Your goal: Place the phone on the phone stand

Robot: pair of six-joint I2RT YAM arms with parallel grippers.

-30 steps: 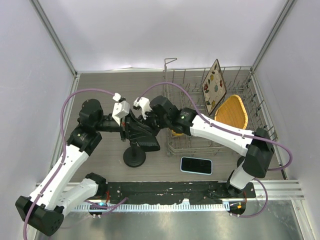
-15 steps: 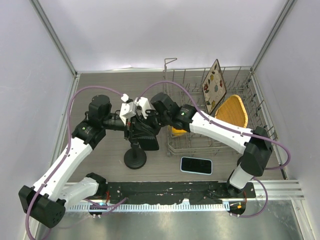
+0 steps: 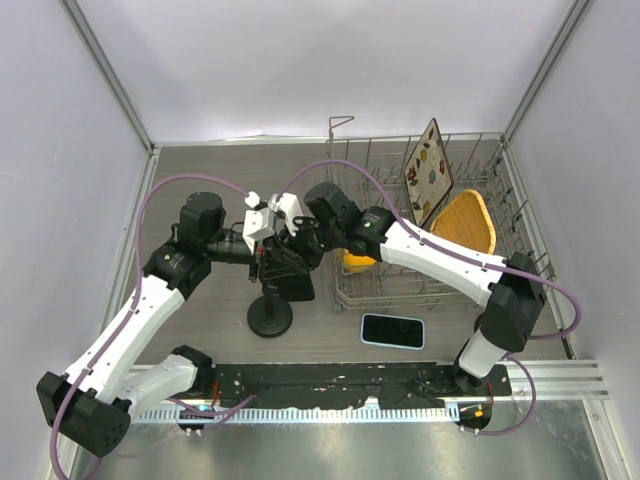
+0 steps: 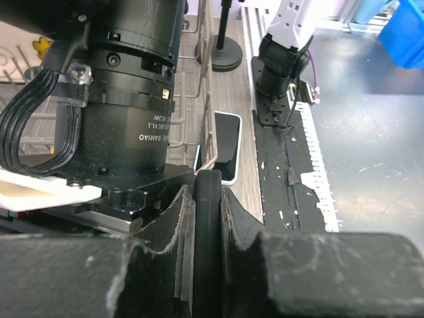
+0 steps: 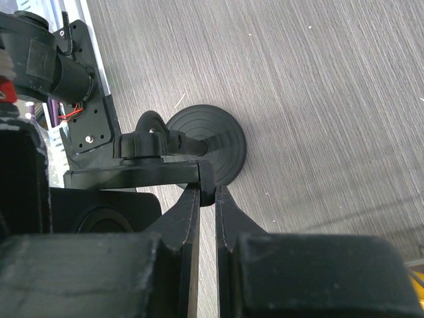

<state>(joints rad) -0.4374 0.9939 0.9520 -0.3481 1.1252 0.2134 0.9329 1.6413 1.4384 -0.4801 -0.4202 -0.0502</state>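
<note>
One phone (image 3: 393, 330) is lying flat on the near part of the table (image 3: 210, 180), dark face up. It is lying just in front of the dish rack (image 3: 400, 296) and to the R of the phone stand (image 3: 270, 315). It is not touching the stand, and no gripper is holding it.

A bit further in, the stand's round black base is resting on the wood, near the phone but apart from it. Above this base both arms are reaching in from opposite sides to the stand's black top part.

In the left wrist view the L gripper (image 4: 209, 212) is clamping a thin black edge of this part. Its fingers (image 4: 169, 225) are pressing against it w/ no gap, and the phone is showing on the table beyond.

In the right wrist view the R gripper (image 5: 207, 192) is doing the same. It is squeezing a thin black edge between both fingers, w/ the ribbed round base showing behind them.

Further back on the R side, the rack is carrying a yellow bowl (image 3: 465, 225). A patterned board (image 3: 428, 172) is standing on its edge, leaning.
</note>
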